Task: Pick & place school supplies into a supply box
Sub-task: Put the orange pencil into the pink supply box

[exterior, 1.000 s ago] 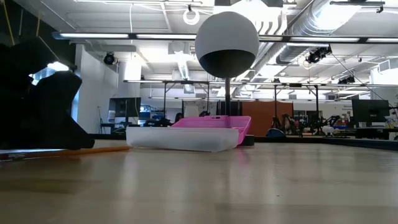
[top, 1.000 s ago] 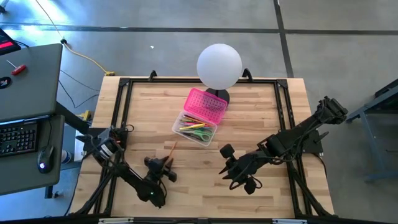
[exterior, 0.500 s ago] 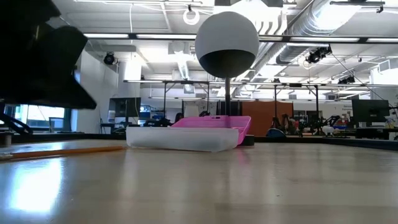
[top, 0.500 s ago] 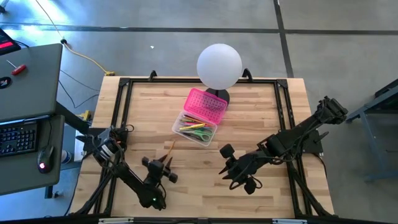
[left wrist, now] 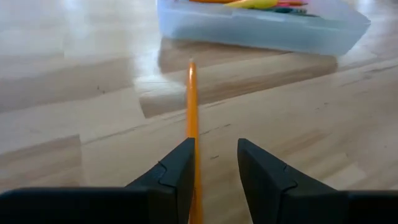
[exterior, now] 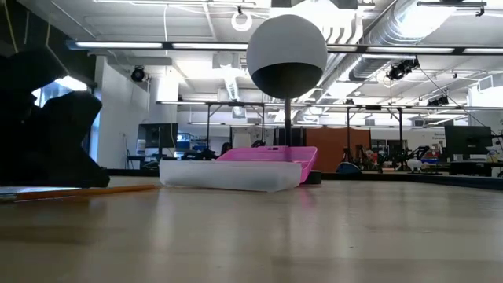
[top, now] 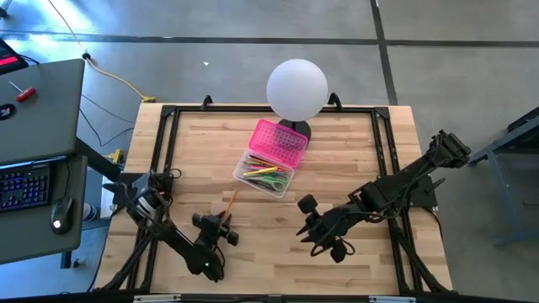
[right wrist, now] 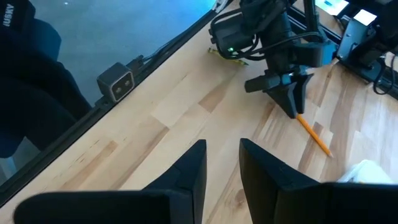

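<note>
An orange pencil (top: 230,204) lies flat on the table, its far tip pointing at the supply box (top: 268,164). The box's clear base (left wrist: 261,28) holds yellow, green and orange supplies (top: 263,175), and its pink dotted lid (top: 281,141) lies open behind it. My left gripper (left wrist: 216,155) is open and low over the pencil's near end (left wrist: 194,186), with a finger on each side. In the low view the left gripper (exterior: 55,141) is a dark mass at table height. My right gripper (top: 306,225) is open and waits right of the table's middle. The scissors show inside the clear base. My left gripper comes slanting down from the table's near side, its fingers lying along the orange pencil. The pencil (left wrist: 192,99) runs beside the inner face of one finger (left wrist: 180,171); whether that finger touches it, I cannot tell. The pencil lies flat on the table.
A white globe lamp (top: 296,88) stands just behind the box at the table's far edge. A black frame (top: 165,160) runs around the tabletop. Bare wood lies between the two arms and along the near edge. A desk with a keyboard (top: 25,185) stands off the table's left.
My left gripper rose off the table about half a second ago and has come back down over the pencil's near end. The pencil has stayed where it was.
</note>
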Robot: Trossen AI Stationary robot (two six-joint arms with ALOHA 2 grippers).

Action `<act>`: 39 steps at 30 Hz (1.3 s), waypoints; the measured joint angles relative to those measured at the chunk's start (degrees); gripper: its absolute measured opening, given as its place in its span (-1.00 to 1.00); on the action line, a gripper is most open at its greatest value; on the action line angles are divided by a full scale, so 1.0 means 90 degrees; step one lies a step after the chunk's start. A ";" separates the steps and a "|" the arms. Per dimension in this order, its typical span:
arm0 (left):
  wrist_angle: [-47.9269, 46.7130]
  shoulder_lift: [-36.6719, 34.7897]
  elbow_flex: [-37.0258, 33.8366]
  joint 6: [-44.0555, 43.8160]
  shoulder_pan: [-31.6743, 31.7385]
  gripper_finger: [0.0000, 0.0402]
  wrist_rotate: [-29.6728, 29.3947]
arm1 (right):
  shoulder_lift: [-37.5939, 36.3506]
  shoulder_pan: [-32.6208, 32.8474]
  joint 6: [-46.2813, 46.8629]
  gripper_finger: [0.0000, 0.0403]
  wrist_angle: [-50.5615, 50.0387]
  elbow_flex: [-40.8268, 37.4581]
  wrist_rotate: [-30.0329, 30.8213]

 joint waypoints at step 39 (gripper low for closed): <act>0.1472 -0.0077 -0.0501 0.1388 0.0296 -0.85 -0.0278 | 0.0000 -0.0002 -0.0001 -0.63 0.0030 0.0001 0.0115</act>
